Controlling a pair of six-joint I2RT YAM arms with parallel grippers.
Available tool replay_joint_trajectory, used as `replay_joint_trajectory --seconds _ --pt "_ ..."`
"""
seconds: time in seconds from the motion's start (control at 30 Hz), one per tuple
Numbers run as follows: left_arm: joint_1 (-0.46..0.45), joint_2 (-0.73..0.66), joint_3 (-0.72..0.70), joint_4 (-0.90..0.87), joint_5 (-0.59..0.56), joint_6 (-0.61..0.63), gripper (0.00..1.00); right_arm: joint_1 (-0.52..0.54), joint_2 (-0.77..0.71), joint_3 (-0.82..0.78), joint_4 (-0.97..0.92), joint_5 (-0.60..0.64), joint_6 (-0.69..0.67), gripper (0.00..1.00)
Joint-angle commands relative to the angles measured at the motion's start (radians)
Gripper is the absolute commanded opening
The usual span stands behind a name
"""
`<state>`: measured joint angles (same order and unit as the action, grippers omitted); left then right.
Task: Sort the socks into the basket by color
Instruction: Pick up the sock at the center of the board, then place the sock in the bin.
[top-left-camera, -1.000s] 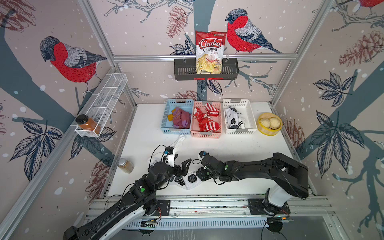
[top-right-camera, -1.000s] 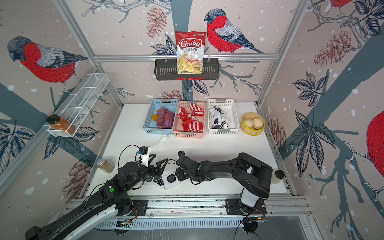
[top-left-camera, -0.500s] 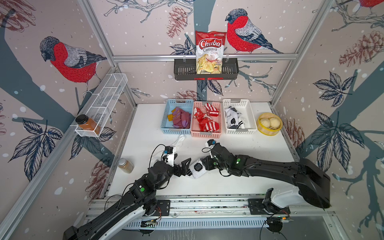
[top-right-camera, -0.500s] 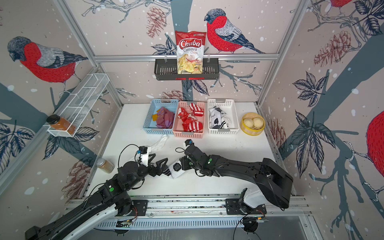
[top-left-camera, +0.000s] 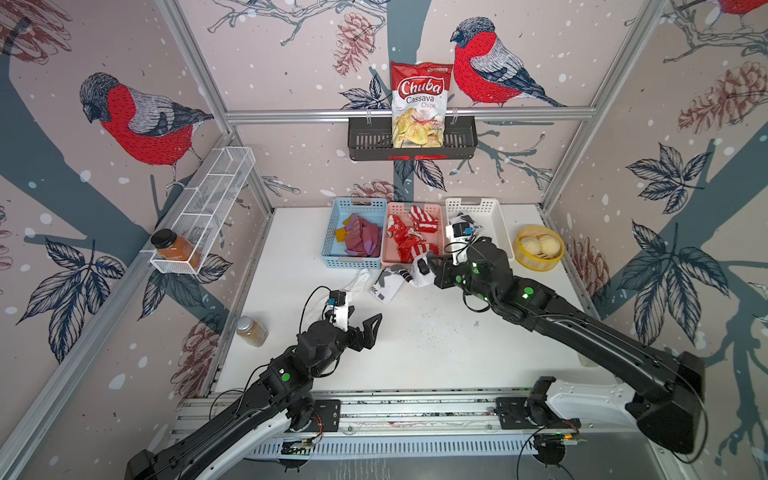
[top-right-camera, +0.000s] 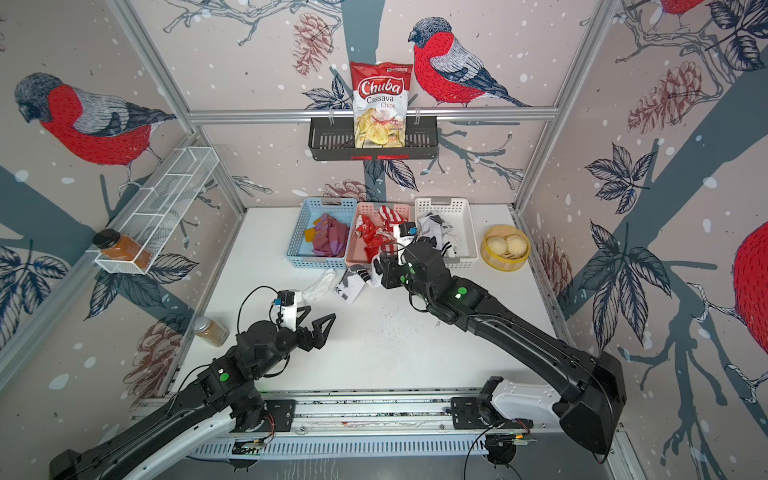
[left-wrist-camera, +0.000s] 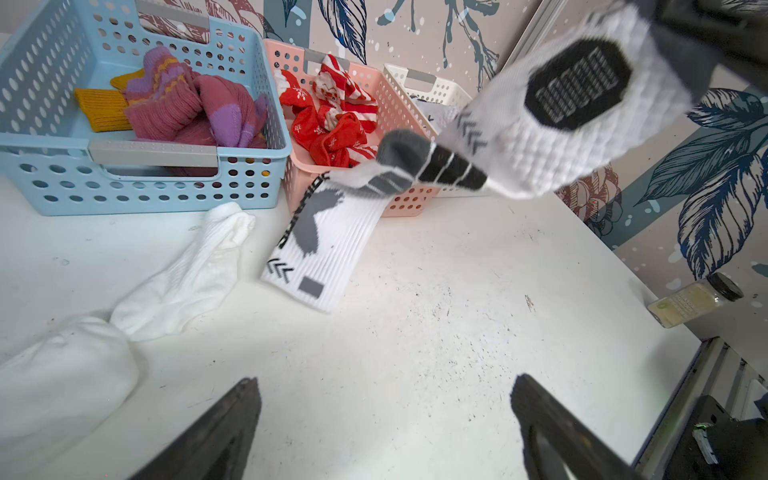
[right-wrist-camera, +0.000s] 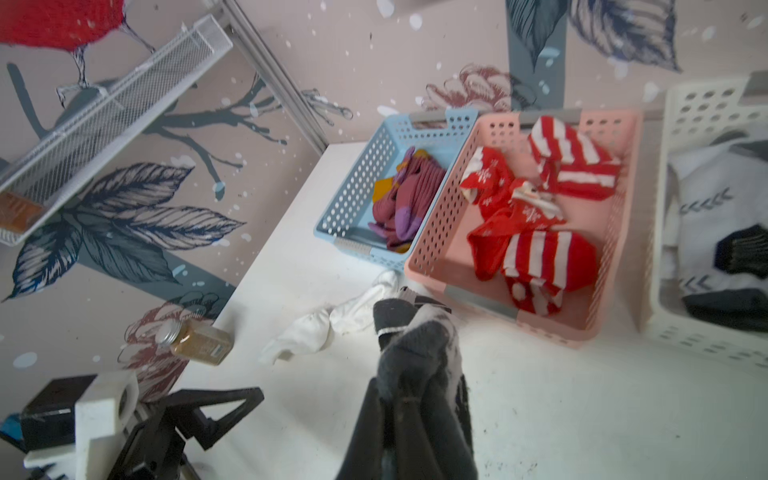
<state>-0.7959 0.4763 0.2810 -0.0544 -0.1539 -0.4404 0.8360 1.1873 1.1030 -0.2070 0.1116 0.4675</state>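
Observation:
My right gripper (top-left-camera: 430, 266) (right-wrist-camera: 411, 395) is shut on a white sock with a grey toe and a black patch (top-left-camera: 417, 274) (left-wrist-camera: 561, 124), held above the table just in front of the pink basket (top-left-camera: 390, 208). Its leg with grey patches (top-left-camera: 386, 286) (left-wrist-camera: 328, 249) hangs in the air near a plain white sock (top-left-camera: 360, 279) (left-wrist-camera: 195, 274) lying on the table. My left gripper (top-left-camera: 363, 318) (left-wrist-camera: 384, 386) is open and empty over the front-left table. The blue basket (top-left-camera: 353, 262) holds maroon-purple socks (top-left-camera: 363, 237), the pink one red-and-white socks (top-left-camera: 409, 237), the white basket (top-left-camera: 498, 224) white socks (top-right-camera: 436, 226).
A yellow bowl of buns (top-left-camera: 538, 247) sits right of the white basket. A spice jar (top-left-camera: 251, 331) stands at the table's left edge, another jar (left-wrist-camera: 694, 299) at its right edge. A wire shelf (top-left-camera: 208, 199) and a black rack with a chips bag (top-left-camera: 417, 104) hang on the walls.
My right gripper closed on the white sock beside my left gripper and carried it back across the table toward the baskets. The left arm has stayed put.

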Motion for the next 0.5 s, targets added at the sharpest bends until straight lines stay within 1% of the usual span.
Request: replay_joint_trajectory --seconds 0.0,0.1,0.27,0.47 --pt "0.0 0.003 -0.008 0.087 0.049 0.007 0.95 -0.056 -0.003 0.068 -0.027 0.009 -0.072 0.07" --pt "0.0 0.005 -0.013 0.112 0.059 0.006 0.95 -0.122 0.017 0.152 -0.046 0.0 -0.099 0.07" --pt "0.0 0.012 -0.004 0.107 0.066 0.014 0.95 -0.244 0.061 0.306 -0.086 -0.003 -0.143 0.07" --pt "0.0 0.009 -0.006 0.102 0.066 0.019 0.95 -0.403 0.163 0.474 -0.121 0.0 -0.186 0.07"
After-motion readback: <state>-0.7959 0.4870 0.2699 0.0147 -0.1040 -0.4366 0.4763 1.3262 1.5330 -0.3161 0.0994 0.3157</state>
